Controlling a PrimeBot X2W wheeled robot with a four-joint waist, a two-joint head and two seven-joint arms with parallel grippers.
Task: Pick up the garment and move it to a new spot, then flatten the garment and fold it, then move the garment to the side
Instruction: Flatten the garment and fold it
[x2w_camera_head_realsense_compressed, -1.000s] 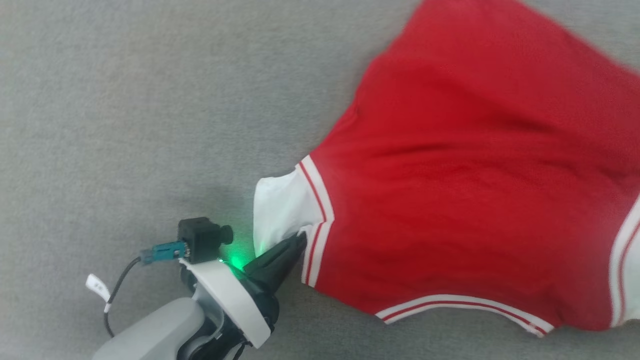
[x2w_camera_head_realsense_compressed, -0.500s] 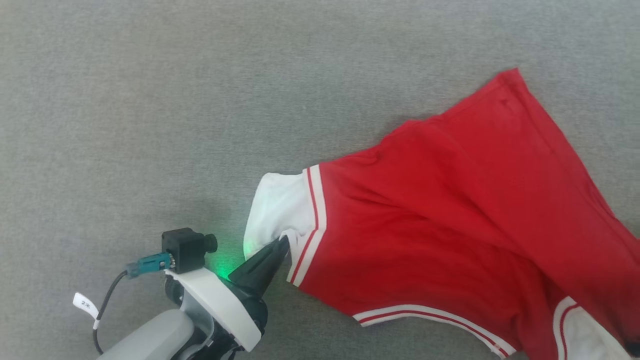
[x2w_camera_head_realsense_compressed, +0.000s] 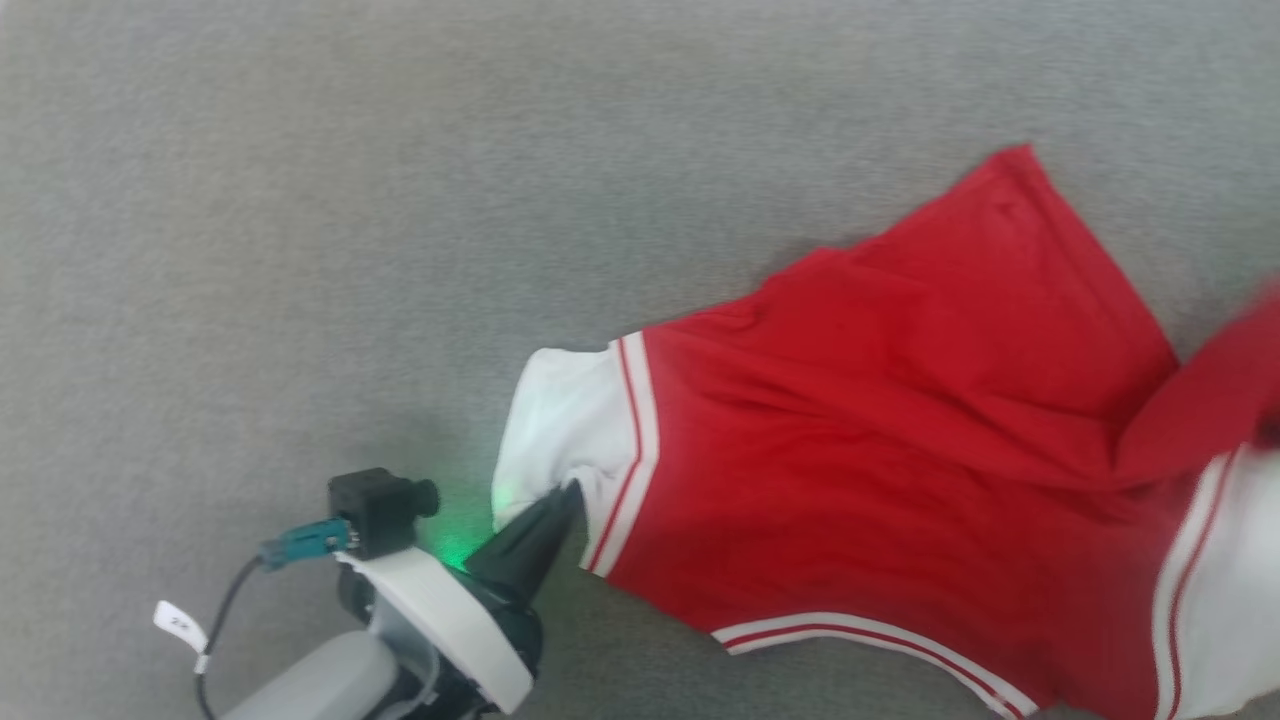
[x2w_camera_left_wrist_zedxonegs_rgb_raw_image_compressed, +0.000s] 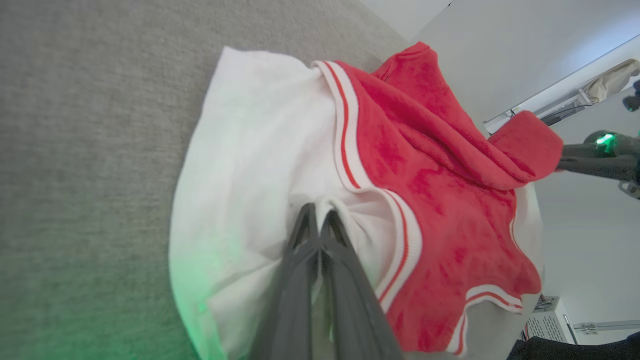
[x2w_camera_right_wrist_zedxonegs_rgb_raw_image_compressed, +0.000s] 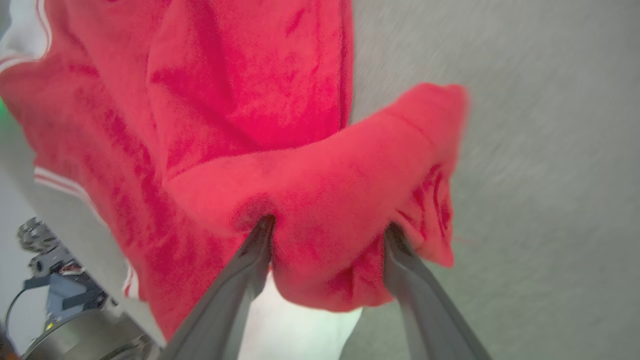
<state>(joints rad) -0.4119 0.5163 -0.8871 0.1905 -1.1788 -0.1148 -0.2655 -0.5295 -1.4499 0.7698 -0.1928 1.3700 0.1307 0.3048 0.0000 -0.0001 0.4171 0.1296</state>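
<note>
Left hand (x2w_camera_head_realsense_compressed: 566, 496): clamped shut on white sleeve (x2w_camera_head_realsense_compressed: 560, 420) of red T-shirt (x2w_camera_head_realsense_compressed: 880, 430), near left. Right hand (x2w_camera_right_wrist_zedxonegs_rgb_raw_image_compressed: 327, 227): fingers spread wide, red fold draped across them. T-shirt on grey worktop (x2w_camera_head_realsense_compressed: 300, 250), long axis running left-right between hands.

You have soft, even daylight over the head view: the grey surface (x2w_camera_head_realsense_compressed: 300, 200) reads bright, with only a faint shadow along the upper edge of the garment (x2w_camera_head_realsense_compressed: 850, 450). A green glow spills onto the surface and the white sleeve (x2w_camera_head_realsense_compressed: 560, 430) beside the left gripper (x2w_camera_head_realsense_compressed: 571, 491) (the same tint washes the lower left corner of the left wrist view). The garment's right end smears with motion blur in the head view. Your right wrist view is the softest, with fuzzy red cloth and a streaked surface. The left wrist view bends at its edges, and the pale wall (x2w_camera_left_wrist_zedxonegs_rgb_raw_image_compressed: 500, 50) nearly blows out.
</note>
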